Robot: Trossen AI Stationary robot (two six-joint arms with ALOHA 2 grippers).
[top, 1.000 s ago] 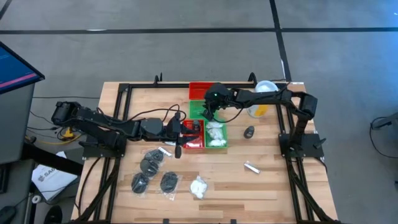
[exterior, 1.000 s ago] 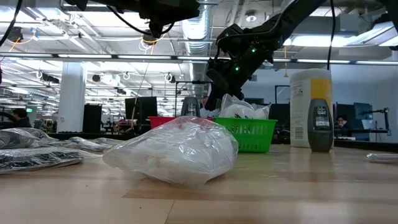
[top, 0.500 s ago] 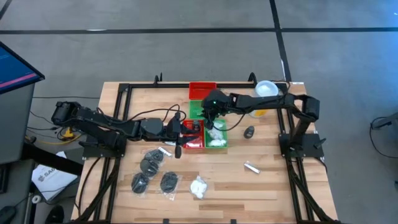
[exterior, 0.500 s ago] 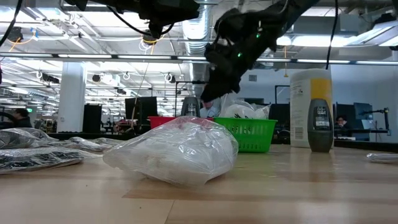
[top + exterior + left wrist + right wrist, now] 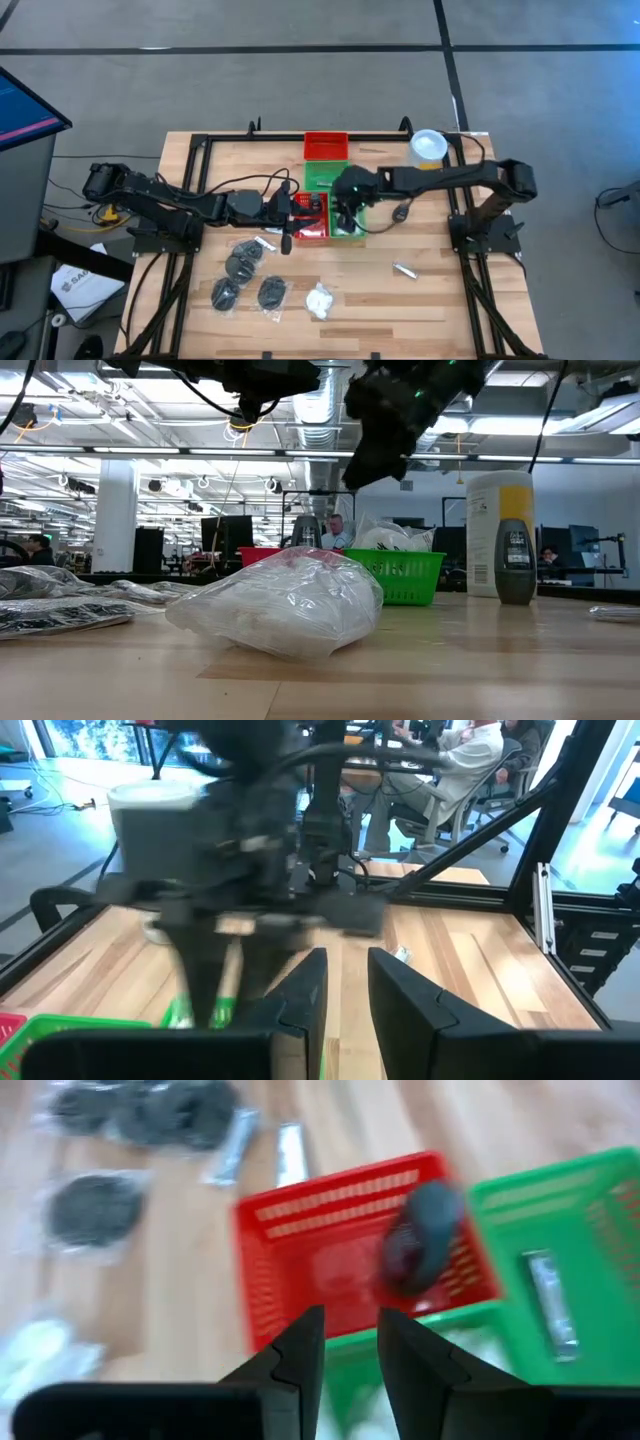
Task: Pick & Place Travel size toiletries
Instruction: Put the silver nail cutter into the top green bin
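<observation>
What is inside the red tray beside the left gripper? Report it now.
The red tray holds one dark roll-on bottle, blurred in the right wrist view. Its near edge is hidden behind the fingers of the right gripper, so anything there cannot be seen.

The wooden table point(image 5: 430, 300) is the landmark. At its far edge stands a yellow canister with a white lid point(image 5: 427, 146). Four trays cluster near the table's middle: a red tray point(image 5: 325, 143) farthest back, a green tray point(image 5: 322, 175) just before it, then another red tray point(image 5: 340, 1250) beside a second green tray point(image 5: 560, 1230). Off the table's left side sits a monitor point(image 5: 22, 120). Beyond the table, a seated person point(image 5: 470, 765) shows.
</observation>
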